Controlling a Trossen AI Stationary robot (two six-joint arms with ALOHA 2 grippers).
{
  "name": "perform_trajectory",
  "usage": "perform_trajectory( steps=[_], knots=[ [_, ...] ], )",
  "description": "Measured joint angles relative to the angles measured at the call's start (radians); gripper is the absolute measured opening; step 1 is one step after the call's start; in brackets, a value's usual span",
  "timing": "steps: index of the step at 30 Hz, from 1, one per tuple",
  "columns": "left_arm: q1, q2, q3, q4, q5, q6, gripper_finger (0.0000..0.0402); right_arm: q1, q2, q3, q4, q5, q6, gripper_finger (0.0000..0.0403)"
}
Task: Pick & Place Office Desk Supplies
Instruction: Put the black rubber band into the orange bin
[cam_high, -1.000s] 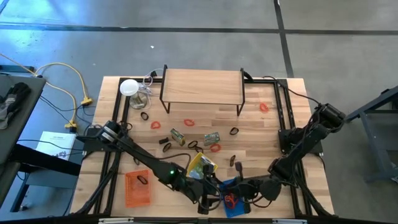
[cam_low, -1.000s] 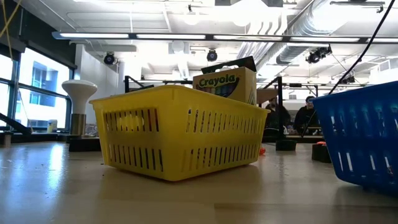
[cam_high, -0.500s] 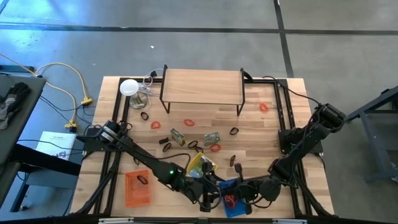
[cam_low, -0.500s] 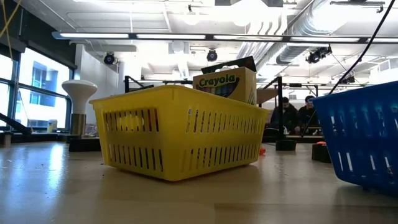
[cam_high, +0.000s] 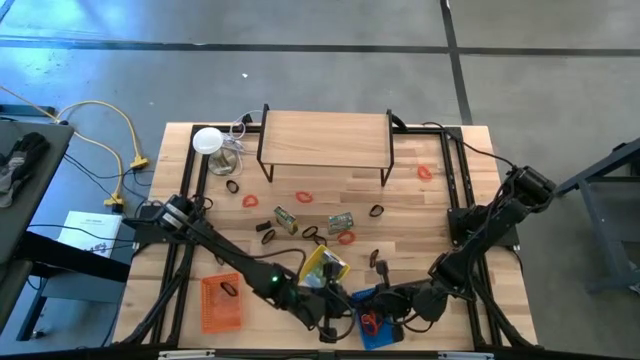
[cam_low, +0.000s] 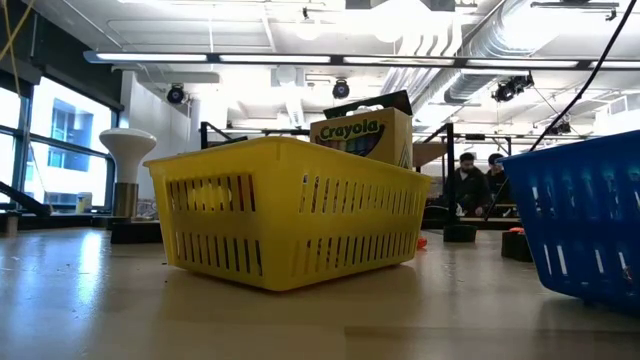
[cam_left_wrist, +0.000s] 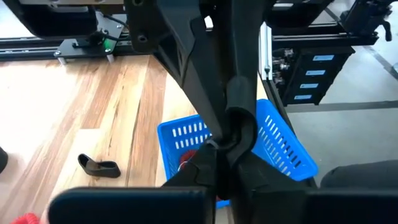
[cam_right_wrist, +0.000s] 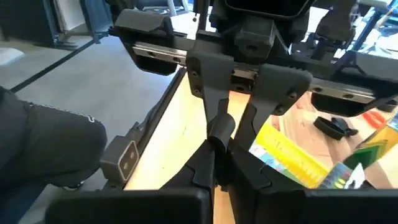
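Note:
My two grippers meet tip to tip just above the blue basket (cam_high: 378, 328) near the table's front edge. My left gripper (cam_high: 340, 306) comes from the left and my right gripper (cam_high: 368, 300) from the right. Both are shut on one small black clip-like piece (cam_left_wrist: 239, 123), which is lifted clear. A red band (cam_left_wrist: 186, 158) lies in the blue basket. More supplies rest flat on the table: red bands (cam_high: 304, 197), green-and-silver packets (cam_high: 342, 220) and black clips (cam_high: 376, 211). The low view shows no gripper. My left gripper pinches the near end of the black piece (cam_left_wrist: 219, 144) between its two fingers, pointing slightly downward from the table's left. The piece hangs clear above the blue basket. My right gripper pinches the other end of the same piece (cam_right_wrist: 219, 132) between its two fingers, slanting slightly down from the right. The two pairs of fingers meet head-on.
A yellow basket (cam_high: 325, 266) holding a Crayola box (cam_low: 362, 135) stands just behind the grippers. An orange basket (cam_high: 222, 300) sits at the front left. A wooden riser shelf (cam_high: 325, 140) and a white disc lamp (cam_high: 207, 140) stand at the back. People sit beyond the table (cam_low: 475, 180).

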Motion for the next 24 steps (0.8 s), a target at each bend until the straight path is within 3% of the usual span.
perform_trajectory(
  steps=[5,12,18,24],
  knots=[
    [-0.003,0.0,0.0,-0.018,0.0,-0.021,0.0005,0.002,0.0,0.0,0.0,-0.007,-0.002,0.005],
    [-0.029,-0.056,0.001,-0.256,0.009,-0.173,0.0003,0.016,0.0,0.0,0.011,0.012,0.012,0.0165],
    [-0.108,-0.179,0.002,-0.622,0.058,-0.525,0.0003,0.016,0.0,0.0,0.019,-0.014,0.018,0.0245],
    [-0.213,-0.258,0.002,-0.945,0.241,-0.829,0.0006,0.008,0.0,0.0,0.025,-0.013,0.048,0.0263]
  ],
)
